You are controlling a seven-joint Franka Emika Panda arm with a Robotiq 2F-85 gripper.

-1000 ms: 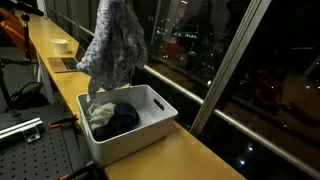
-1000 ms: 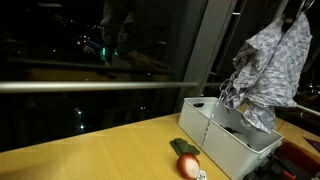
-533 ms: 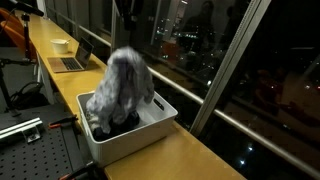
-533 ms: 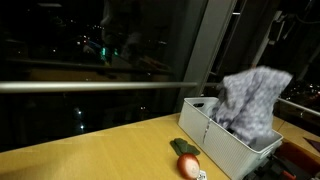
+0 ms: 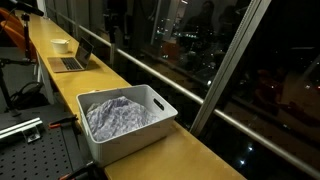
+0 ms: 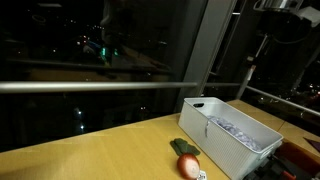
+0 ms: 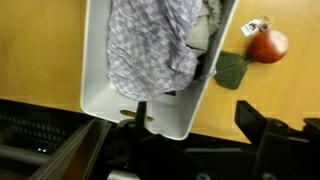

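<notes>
A grey-and-white patterned cloth (image 5: 118,113) lies crumpled inside the white bin (image 5: 150,130) on the wooden counter. In the wrist view the cloth (image 7: 150,45) covers most of the bin (image 7: 95,60), with a pale and a dark garment (image 7: 205,35) showing at one side. My gripper (image 7: 190,104) hangs well above the bin, open, with nothing between its fingers (image 7: 140,110). In an exterior view the gripper (image 5: 115,42) is a dark shape high over the counter behind the bin. From the other side, the cloth (image 6: 238,128) just peeks over the bin wall (image 6: 215,140).
A red round fruit (image 6: 188,166) with a tag and a dark green item (image 6: 185,148) lie on the counter beside the bin. A laptop (image 5: 70,63) and a white bowl (image 5: 60,45) sit farther along. Dark windows with a rail (image 5: 180,92) run beside the counter.
The cloth, hanging from the gripper a second ago, has dropped and now lies in the bin. The jaws have opened.
</notes>
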